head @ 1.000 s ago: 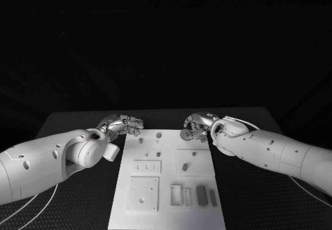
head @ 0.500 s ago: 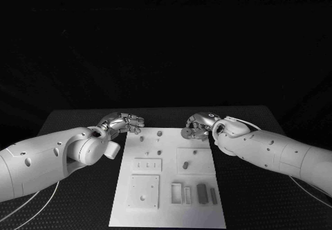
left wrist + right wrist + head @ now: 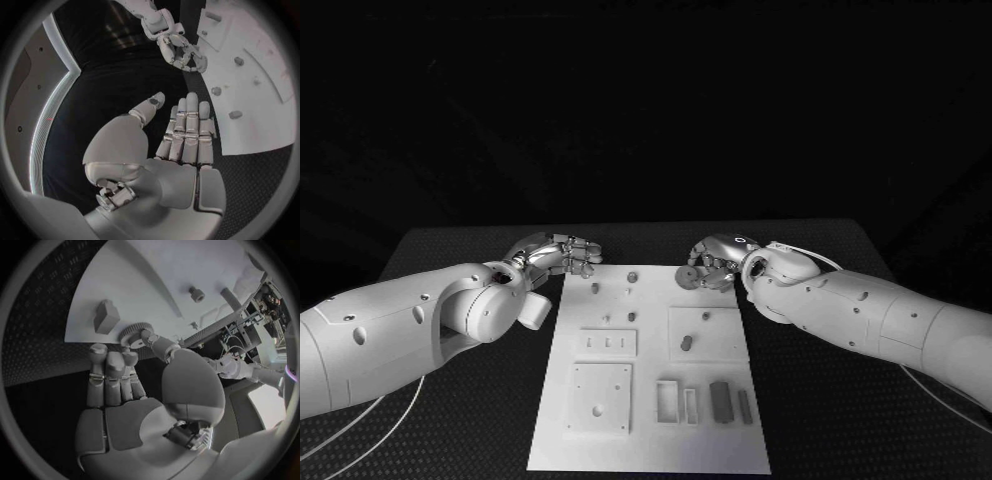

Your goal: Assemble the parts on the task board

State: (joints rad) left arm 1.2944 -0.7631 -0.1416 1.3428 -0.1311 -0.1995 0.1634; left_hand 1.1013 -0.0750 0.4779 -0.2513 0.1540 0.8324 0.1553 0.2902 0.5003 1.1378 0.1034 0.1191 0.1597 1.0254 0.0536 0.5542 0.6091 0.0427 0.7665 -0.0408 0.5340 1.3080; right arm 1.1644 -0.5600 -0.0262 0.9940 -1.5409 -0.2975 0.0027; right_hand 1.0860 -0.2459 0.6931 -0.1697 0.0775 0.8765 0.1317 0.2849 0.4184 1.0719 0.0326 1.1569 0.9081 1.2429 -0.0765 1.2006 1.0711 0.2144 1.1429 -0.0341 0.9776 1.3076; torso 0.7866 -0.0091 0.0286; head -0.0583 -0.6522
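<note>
The white task board (image 3: 651, 440) lies in the middle of the black table. My right hand (image 3: 714, 258) hovers over its far right corner and pinches a small toothed gear (image 3: 689, 278) between thumb and finger; the right wrist view shows the gear (image 3: 132, 333) just off the board's edge, beside a block part (image 3: 106, 316). At the far left corner is my left hand (image 3: 557, 256). In the left wrist view this left hand (image 3: 181, 145) is part open and holds nothing. Small pegs (image 3: 630, 283) stand in the board's far end.
Raised square plates (image 3: 599, 398) and slotted pieces (image 3: 720, 401) sit on the board's near half. An oval part (image 3: 685, 346) lies on the right square. Black table (image 3: 459, 250) surrounds the board on both sides.
Both hands stay at the board's far corners, and the right hand keeps its pinch on the gear. The whole picture has shifted slightly.
</note>
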